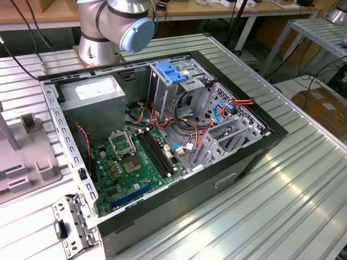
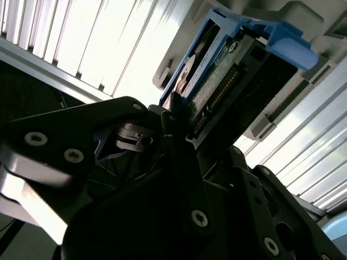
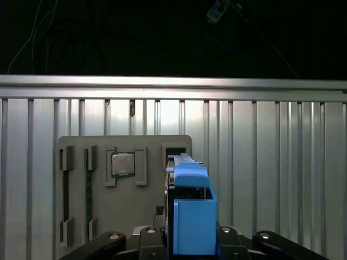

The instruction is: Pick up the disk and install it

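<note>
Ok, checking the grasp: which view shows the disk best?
The second wrist view: the disk shows its label face, connector edge and blue rail. The first wrist view shows it end-on, mostly blue plastic, at the claw.

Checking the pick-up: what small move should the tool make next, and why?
Probably a short straight lift, once the grip is sure. In the first wrist view the tool straddles the flat silver metal disk with blue plastic rails, standing upright in a slot of the grey holder plate; a sideways pull would likely jam it.
</note>
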